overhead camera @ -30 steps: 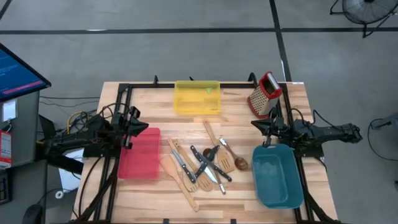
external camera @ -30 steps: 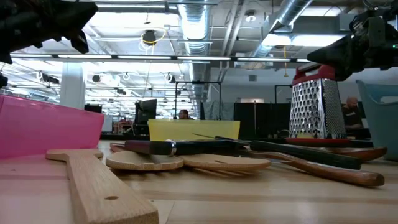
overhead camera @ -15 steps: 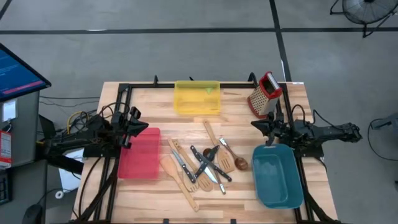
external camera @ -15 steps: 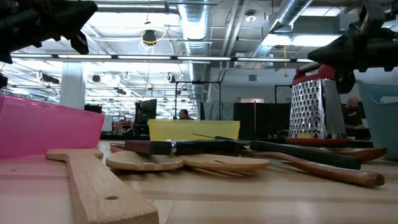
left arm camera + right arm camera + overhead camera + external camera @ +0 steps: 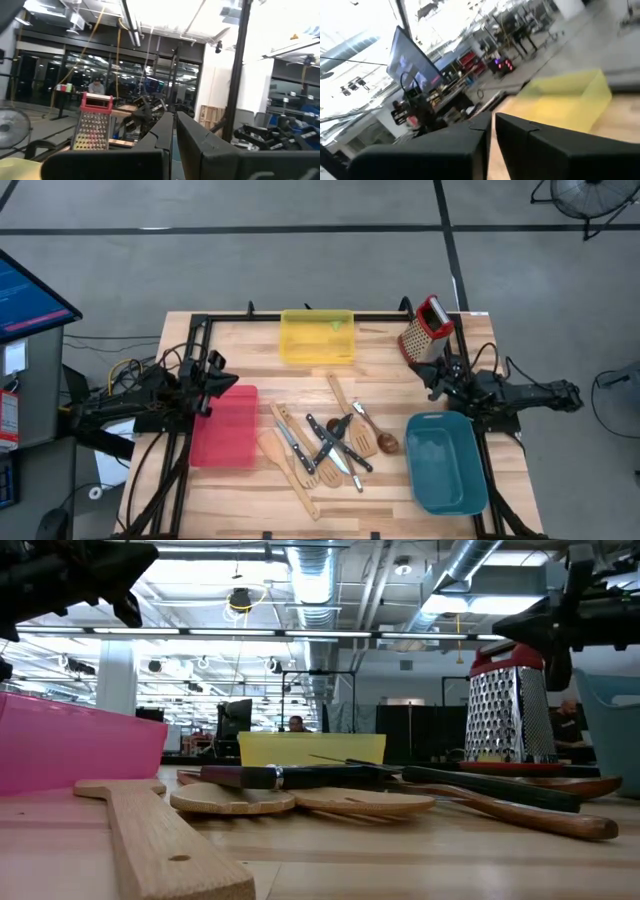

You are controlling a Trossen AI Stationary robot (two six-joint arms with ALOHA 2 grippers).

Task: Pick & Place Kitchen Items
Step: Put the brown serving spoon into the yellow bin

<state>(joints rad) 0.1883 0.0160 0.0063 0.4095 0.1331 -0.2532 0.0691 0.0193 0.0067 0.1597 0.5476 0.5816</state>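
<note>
The kitchen items (image 5: 330, 442) lie in a loose heap at the table's middle, resting flat on the wood: pale wooden spatulas (image 5: 160, 840), dark brown spoons (image 5: 530, 815) and black-handled knives (image 5: 290, 777). My left gripper (image 5: 230, 387) hovers shut, pointing level, above the far left corner of the red bin (image 5: 224, 426). My right gripper (image 5: 430, 376) hovers shut between the grater (image 5: 426, 330) and the teal bin (image 5: 446, 462), also pointing level toward the table's middle. In both wrist views the fingers (image 5: 165, 130) (image 5: 480, 130) stand together with nothing between them.
A yellow bin (image 5: 317, 336) stands at the far edge, middle. The red-topped metal grater stands upright at the far right corner. A black frame (image 5: 200, 325) runs along the table's edges. Bare wood lies between the heap and the yellow bin.
My right gripper has rolled about its own pointing line while staying in the same place above the table's right side. The utensils and bins have not moved.
</note>
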